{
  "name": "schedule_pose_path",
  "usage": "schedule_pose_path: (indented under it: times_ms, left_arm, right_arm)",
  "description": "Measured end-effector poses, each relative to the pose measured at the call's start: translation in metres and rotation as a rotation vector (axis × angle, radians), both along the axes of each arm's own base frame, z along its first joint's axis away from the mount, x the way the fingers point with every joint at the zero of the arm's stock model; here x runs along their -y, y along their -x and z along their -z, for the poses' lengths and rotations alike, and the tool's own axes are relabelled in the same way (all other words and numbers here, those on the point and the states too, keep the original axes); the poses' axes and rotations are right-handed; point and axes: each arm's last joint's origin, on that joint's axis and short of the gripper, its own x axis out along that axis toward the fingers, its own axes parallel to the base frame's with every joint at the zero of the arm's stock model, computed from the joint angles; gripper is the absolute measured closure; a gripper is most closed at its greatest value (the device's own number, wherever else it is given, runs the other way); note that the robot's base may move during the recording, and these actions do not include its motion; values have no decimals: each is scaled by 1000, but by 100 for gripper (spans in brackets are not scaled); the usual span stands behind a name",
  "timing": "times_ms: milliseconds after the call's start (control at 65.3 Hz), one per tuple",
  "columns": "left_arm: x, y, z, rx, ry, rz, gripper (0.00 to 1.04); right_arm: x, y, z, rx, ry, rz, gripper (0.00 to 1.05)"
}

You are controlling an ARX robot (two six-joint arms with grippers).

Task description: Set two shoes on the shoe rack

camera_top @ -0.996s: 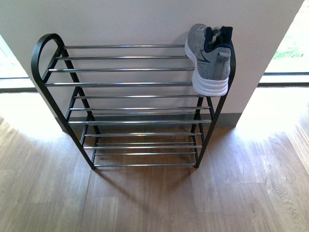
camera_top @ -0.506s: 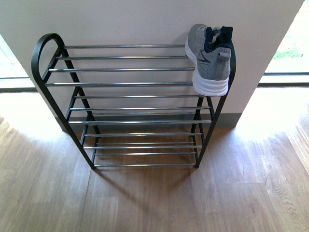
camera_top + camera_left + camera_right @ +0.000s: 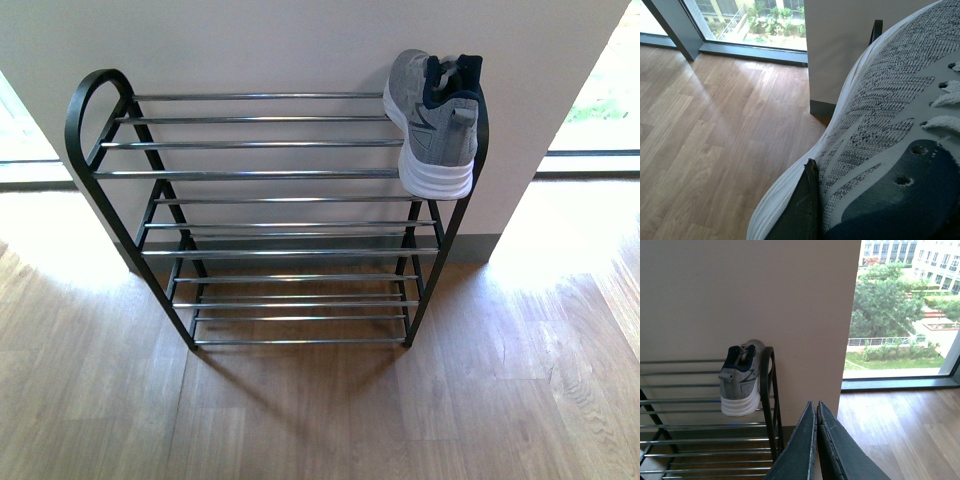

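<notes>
Left gripper (image 3: 815, 212): clamped on one grey knit shoe, the held shoe (image 3: 890, 115), seen in the left wrist view. Only one dark finger (image 3: 802, 210) shows, lying against the shoe's side at the edge of the white sole. The other finger is hidden behind the upper. The held shoe fills most of that view: patterned knit side, white laces and eyelets, navy patch nearest the camera. It is up off the wooden floor (image 3: 715, 125), with the foot of a cream wall (image 3: 840, 50) and a window (image 3: 750, 20) beyond it.

Right gripper (image 3: 816, 412): both fingers pressed flat together, nothing between them. It hangs in the air off the right end of the shoe rack (image 3: 260, 175), facing the wall.

Other shoe (image 3: 435, 120): on the top tier of the shoe rack, at its far right end, just beside the black frame loop. Heel and thick white sole point toward the robot and sit over the front rods; the toe points toward the wall. Navy collar opens upward. The right wrist view agrees: same shoe, same end, heel outward.

Shoe rack: black metal frame, several tiers of chrome rods, back against the cream wall, feet on the wooden floor. Bright windows on both sides of the wall.
</notes>
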Motion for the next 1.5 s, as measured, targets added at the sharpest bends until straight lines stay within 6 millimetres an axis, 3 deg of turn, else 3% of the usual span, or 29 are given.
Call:
schedule_pose_path:
  times_ms: [689, 827, 1256, 1501]
  left_arm:
    - [0, 0, 0, 0, 0, -1, 103]
    - [0, 0, 0, 0, 0, 0, 103]
    - [0, 0, 0, 0, -3, -6, 103]
    - [0, 0, 0, 0, -1, -1, 103]
  right_arm:
    - [0, 16, 3, -5, 1, 0, 103]
    - [0, 16, 3, -5, 1, 0, 76]
    - [0, 16, 3, -5, 0, -4, 8]
    - [0, 16, 3, -4, 1, -3, 9]
